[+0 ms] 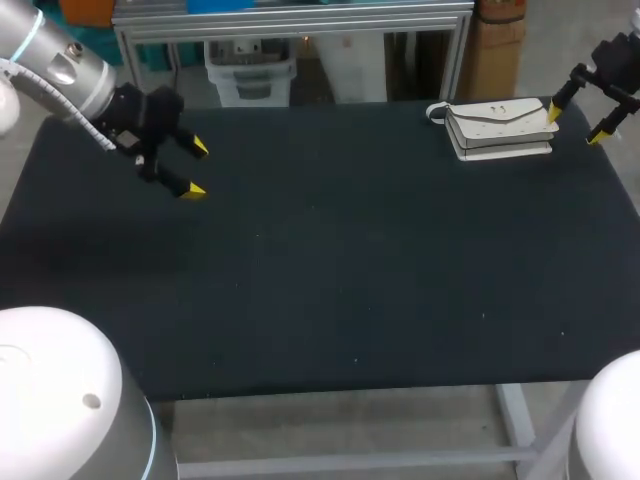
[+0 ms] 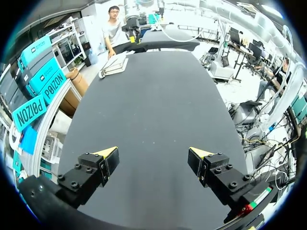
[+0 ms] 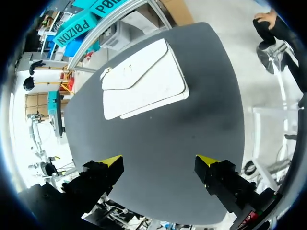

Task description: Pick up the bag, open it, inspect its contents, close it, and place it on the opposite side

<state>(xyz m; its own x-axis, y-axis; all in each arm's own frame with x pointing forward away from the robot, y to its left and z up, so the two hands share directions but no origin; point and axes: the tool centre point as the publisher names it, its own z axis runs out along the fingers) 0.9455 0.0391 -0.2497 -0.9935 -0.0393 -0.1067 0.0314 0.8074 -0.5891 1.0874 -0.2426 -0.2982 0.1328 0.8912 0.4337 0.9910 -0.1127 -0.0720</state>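
A dark worktop [image 1: 330,260] is seen from above and behind, with a robot arm entering from each side.

A white bag [image 1: 500,128] is laid flat on the worktop at about 1 o'clock, close to the far edge and the right corner. Its flap is seen folded shut over the front, and a small loop is seen at its end toward 9 o'clock.

The right tool [image 1: 575,124] is held just beside the bag, at the bag's 3 o'clock. Its two yellow-tipped fingers are spread apart and nothing is held between them. One yellow tip is seen very close to the bag's end; whether it touches cannot be told from this view.

The left tool [image 1: 197,168] is held over the worktop at about 10 o'clock, well apart from the bag. Its fingers are likewise spread apart, with nothing between them.

In the right wrist view, the right tool [image 3: 159,162] is shown with its fingers wide apart above bare worktop [image 3: 192,124]. The bag [image 3: 144,79] is seen ahead of the tool, toward its 11 o'clock, clear of both fingers.

In the left wrist view, the left tool [image 2: 153,153] is shown with its fingers wide apart over bare worktop [image 2: 153,105]. The bag [image 2: 114,64] is seen far ahead, toward 11 o'clock, near the opposite end of the worktop.
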